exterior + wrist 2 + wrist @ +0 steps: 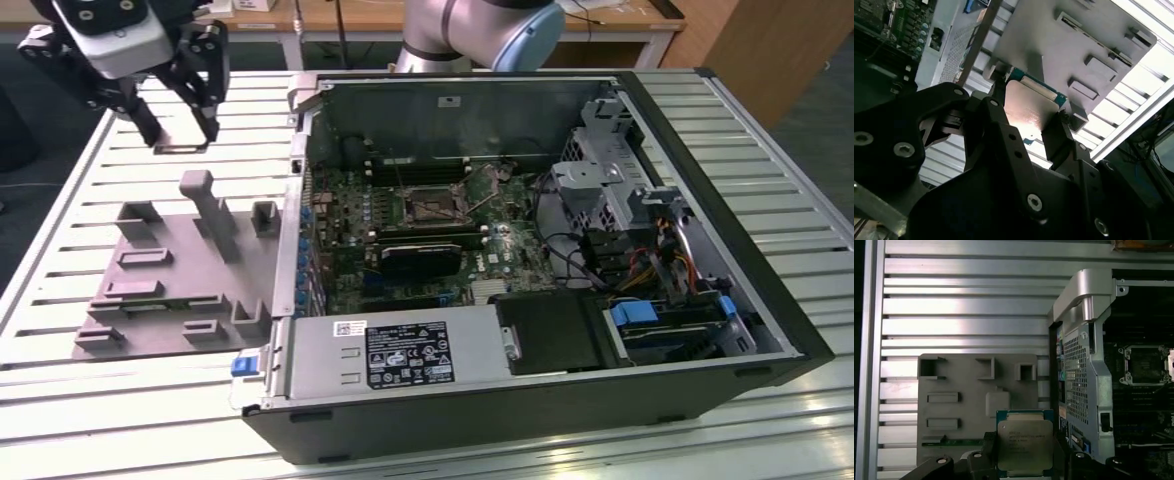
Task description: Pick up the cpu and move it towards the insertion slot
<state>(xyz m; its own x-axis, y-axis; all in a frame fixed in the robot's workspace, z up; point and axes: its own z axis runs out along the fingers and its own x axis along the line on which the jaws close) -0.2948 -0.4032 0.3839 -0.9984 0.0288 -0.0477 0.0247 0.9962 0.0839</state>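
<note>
gripper (180, 140) was clenched on the cpu (1025, 446), raised clear above the grey fixture plate (154, 275). carry step was in hand: the insertion slot (434, 205) sat well apart, inside the computer case (747, 240) beside the plate; next move calls for lateral travel over the case wall.

A slatted aluminium table (787, 150) is catching bright light across its ribs. Behind it, a wooden workbench (347, 18) is standing on white legs, and dark floor (27, 60) is showing beside it.

The slatted metal table (747, 130) bears the grey fixture (167, 275) and the open computer case (561, 260).
</note>
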